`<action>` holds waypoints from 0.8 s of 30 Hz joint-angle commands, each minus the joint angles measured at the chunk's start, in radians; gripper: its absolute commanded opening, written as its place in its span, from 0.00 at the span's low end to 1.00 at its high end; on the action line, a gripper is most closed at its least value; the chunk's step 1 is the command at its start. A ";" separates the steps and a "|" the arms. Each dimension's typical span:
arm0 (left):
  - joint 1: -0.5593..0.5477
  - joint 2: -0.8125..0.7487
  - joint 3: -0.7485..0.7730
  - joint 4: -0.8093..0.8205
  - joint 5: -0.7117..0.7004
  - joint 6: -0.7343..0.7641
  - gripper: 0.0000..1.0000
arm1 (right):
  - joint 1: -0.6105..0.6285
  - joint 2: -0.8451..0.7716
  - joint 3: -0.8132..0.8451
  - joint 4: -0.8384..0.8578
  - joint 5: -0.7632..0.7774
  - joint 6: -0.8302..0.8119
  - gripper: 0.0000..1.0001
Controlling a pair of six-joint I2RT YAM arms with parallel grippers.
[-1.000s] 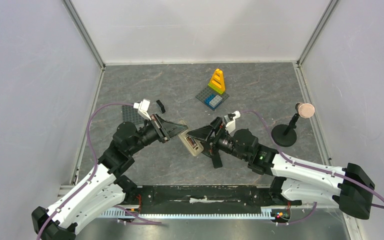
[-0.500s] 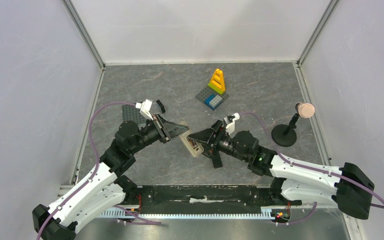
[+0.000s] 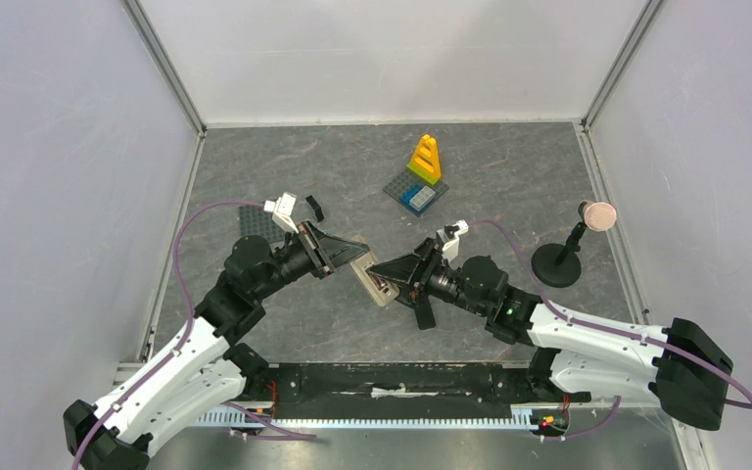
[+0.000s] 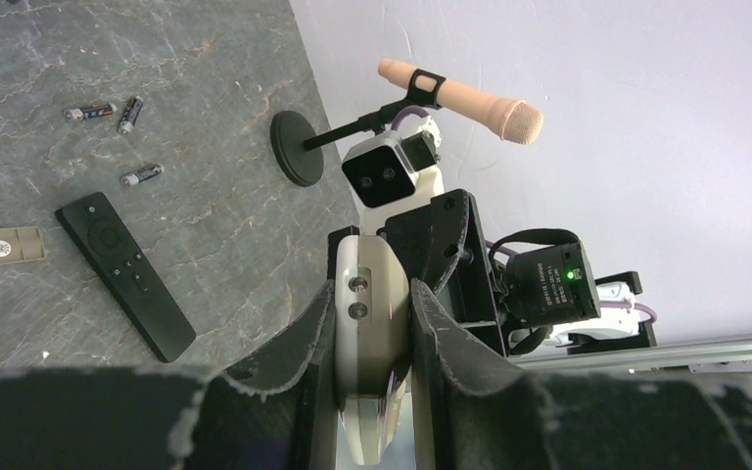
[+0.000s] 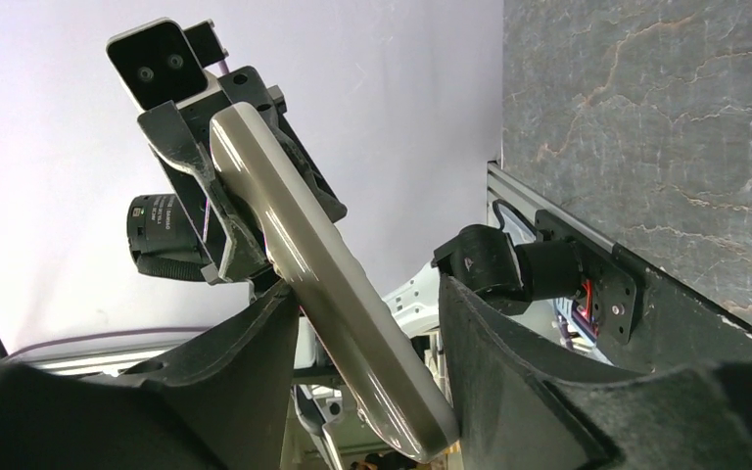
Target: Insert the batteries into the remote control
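Observation:
The tan-grey remote control (image 3: 376,282) hangs above the table between both arms, its recessed slot facing up. My left gripper (image 3: 357,258) is shut on one end; in the left wrist view the remote (image 4: 372,323) is clamped between both fingers. My right gripper (image 3: 388,271) stands open around the other end. In the right wrist view the remote (image 5: 333,294) runs slantwise between the spread fingers. Three batteries (image 4: 90,111) (image 4: 130,113) (image 4: 142,175) lie on the table in the left wrist view only.
A black remote (image 4: 124,276) and a tan cover piece (image 4: 0,247) lie on the table. A microphone on a round stand (image 3: 556,264) is at the right. A yellow brick tower on a studded plate (image 3: 419,176) is at the back; a small black piece (image 3: 314,208) lies nearby.
My right gripper has moved left, closing in around the remote's free end. My left gripper and the remote have barely moved.

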 commanded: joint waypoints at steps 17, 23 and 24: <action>0.003 -0.002 0.069 -0.007 -0.015 0.023 0.02 | -0.026 -0.024 -0.028 0.138 -0.076 -0.046 0.87; 0.003 -0.011 0.078 0.001 0.000 0.052 0.02 | -0.052 -0.023 -0.063 0.221 -0.166 -0.093 0.83; 0.001 -0.015 0.077 0.008 0.005 0.053 0.02 | -0.052 -0.022 -0.060 0.229 -0.182 -0.109 0.82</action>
